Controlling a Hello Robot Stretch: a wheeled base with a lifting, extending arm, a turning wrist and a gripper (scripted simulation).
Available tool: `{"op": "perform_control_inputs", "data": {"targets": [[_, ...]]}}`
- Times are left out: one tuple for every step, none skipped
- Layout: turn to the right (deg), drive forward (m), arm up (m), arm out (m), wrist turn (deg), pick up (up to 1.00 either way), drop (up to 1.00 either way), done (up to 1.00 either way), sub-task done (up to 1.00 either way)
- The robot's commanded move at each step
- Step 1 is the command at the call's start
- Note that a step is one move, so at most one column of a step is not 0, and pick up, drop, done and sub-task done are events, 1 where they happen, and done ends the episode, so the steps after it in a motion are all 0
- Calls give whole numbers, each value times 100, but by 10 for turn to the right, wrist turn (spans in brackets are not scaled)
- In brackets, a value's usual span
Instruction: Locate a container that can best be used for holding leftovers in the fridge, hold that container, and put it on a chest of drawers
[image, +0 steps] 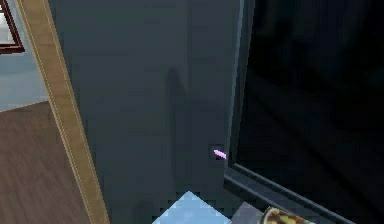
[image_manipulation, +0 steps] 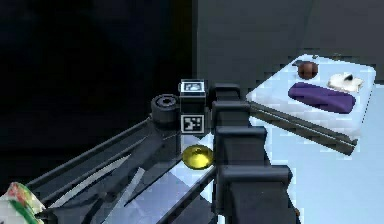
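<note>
1. Dark square arm bar (image_manipulation: 250, 175) at the arm side view's bottom edge, with white marked squares (image_manipulation: 192, 123) at its far end.
2. Dark two-fingered gripper (image_manipulation: 108, 165): we cannot tell how its fingers are set, nor whether it holds anything.
3. Small yellow rounded object (image_manipulation: 197, 155), just beside the arm bar; we cannot confirm it as the container.
4. Pale blue tabletop (image_manipulation: 283, 106), bearing a purple oblong item (image_manipulation: 322, 95).
5. Large black screen (image: 310, 90).

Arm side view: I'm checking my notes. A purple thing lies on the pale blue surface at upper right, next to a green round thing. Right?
Not quite: the arm side view shows the round thing is dark brown, not green. The purple thing does lie next to it on the pale blue surface.
</note>
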Motion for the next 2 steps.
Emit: {"op": "perform_control_inputs", "data": {"targets": [[0,0,0,0,-60,0,0,0,0],[0,0,0,-14,0,0,0,0,0]]}}
